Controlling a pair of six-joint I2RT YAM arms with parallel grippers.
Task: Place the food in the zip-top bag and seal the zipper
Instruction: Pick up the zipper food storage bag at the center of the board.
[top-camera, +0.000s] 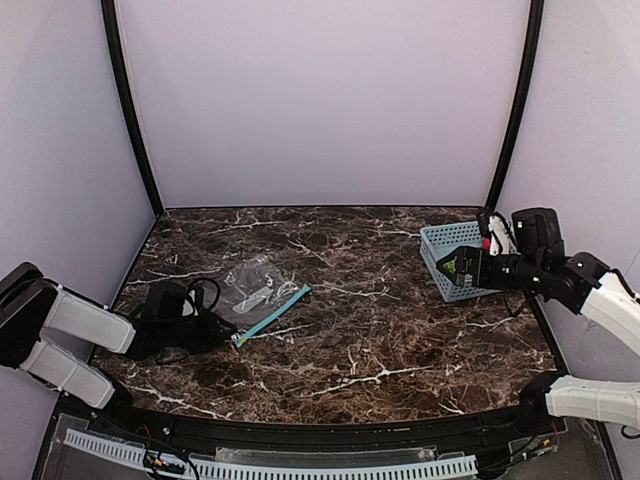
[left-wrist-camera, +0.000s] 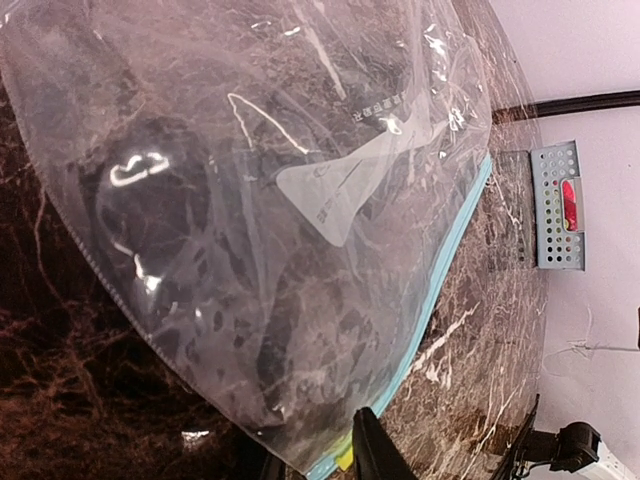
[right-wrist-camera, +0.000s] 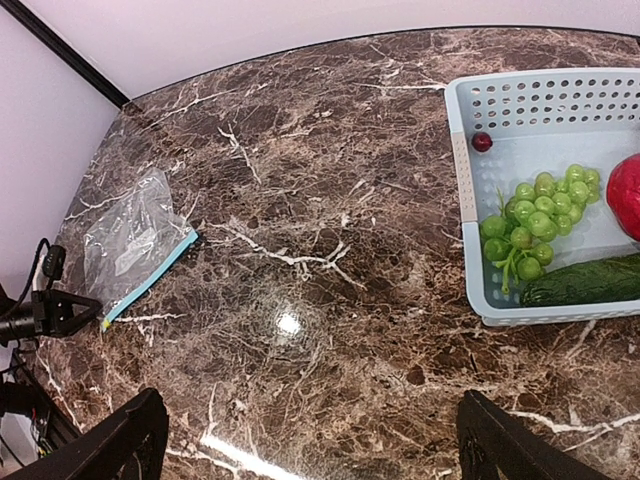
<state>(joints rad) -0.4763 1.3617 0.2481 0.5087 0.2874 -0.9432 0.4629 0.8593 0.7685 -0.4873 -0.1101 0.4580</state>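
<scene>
The clear zip-top bag (top-camera: 254, 285) lies flat at the left of the table, and it fills the left wrist view (left-wrist-camera: 250, 200). Its teal zipper (top-camera: 275, 314) runs along the right edge (left-wrist-camera: 445, 270). My left gripper (top-camera: 228, 337) is partly open at the bag's near zipper corner, beside a yellow-green slider (left-wrist-camera: 345, 458). The food lies in the basket: a green grape bunch (right-wrist-camera: 525, 225), a round red fruit (right-wrist-camera: 628, 195) and a small dark red one (right-wrist-camera: 482, 141). The brown-orange one is out of view. My right gripper (top-camera: 457, 268) is open and empty above the table (right-wrist-camera: 310, 455), left of the basket.
The light-blue perforated basket (top-camera: 440, 262) stands at the right edge (right-wrist-camera: 468, 190) and also holds a dark green cucumber-like piece (right-wrist-camera: 590, 283). White walls and black posts close in the brown marble table (top-camera: 380, 330).
</scene>
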